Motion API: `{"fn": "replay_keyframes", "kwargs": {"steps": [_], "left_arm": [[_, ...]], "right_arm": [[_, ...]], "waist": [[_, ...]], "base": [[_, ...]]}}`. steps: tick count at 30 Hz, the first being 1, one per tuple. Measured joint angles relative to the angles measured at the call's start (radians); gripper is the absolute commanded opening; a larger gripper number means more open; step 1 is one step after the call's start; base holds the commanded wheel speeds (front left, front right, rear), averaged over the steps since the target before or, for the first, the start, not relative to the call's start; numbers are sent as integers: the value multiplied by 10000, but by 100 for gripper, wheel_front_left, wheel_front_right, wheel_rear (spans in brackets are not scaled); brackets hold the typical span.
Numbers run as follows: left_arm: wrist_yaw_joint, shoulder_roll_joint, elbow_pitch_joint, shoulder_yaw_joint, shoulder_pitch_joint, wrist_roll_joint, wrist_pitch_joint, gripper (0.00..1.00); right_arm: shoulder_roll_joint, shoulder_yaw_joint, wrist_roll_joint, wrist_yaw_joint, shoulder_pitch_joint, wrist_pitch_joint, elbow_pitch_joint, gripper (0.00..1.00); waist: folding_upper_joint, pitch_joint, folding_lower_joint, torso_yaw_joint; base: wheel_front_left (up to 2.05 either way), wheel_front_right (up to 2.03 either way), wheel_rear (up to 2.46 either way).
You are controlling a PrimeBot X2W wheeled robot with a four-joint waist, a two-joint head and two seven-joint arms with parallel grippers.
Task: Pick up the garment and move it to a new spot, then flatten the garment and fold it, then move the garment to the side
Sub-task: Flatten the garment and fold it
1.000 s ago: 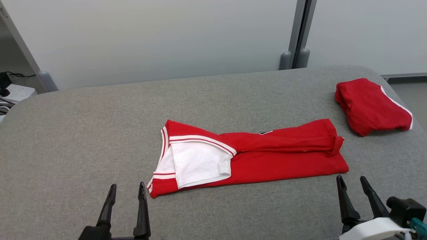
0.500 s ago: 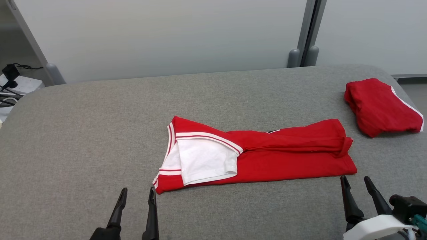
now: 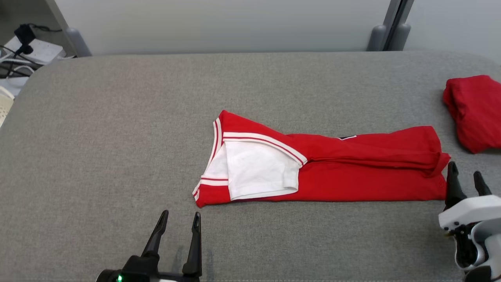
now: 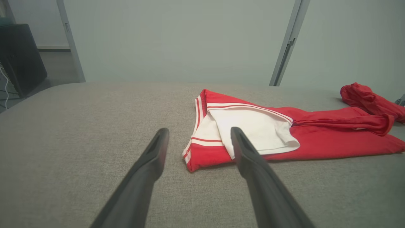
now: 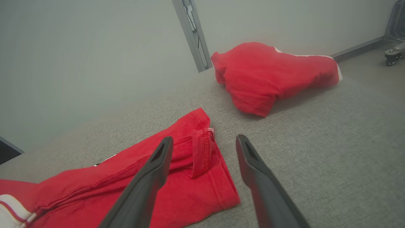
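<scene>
Red bundle (image 3: 473, 111) partly beyond head view's right edge; dark label (image 3: 347, 137) on garment (image 3: 352, 181) illegible.

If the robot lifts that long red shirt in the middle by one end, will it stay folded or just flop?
Probably floppy: the red shirt lies in soft creases, and its hem already curls over. Likely light, since it lies thin on the grey table. The loose white sleeve would probably swing out.
</scene>
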Motion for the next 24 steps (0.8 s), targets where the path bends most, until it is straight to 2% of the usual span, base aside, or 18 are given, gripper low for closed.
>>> {"fn": "replay_keyframes", "kwargs": {"steps": [11,23,24], "left_arm": [[2,-10,31,-587,-1181,40,-2,100],[61,-13,88,-895,-1493,274,-2,100],[61,-15,90,-913,-1522,280,-2,100]], "right_arm": [[-686,69,685,0,-2243,0,2270,100],[-802,485,892,2,-3104,-58,3992,100],[-798,518,920,2,-3138,-56,4054,71]], "waist": [[0,1432,0,613],[0,1978,1,808],[0,1973,0,798]], "base": [[0,0,0],[0,0,0],[0,0,0]]}}
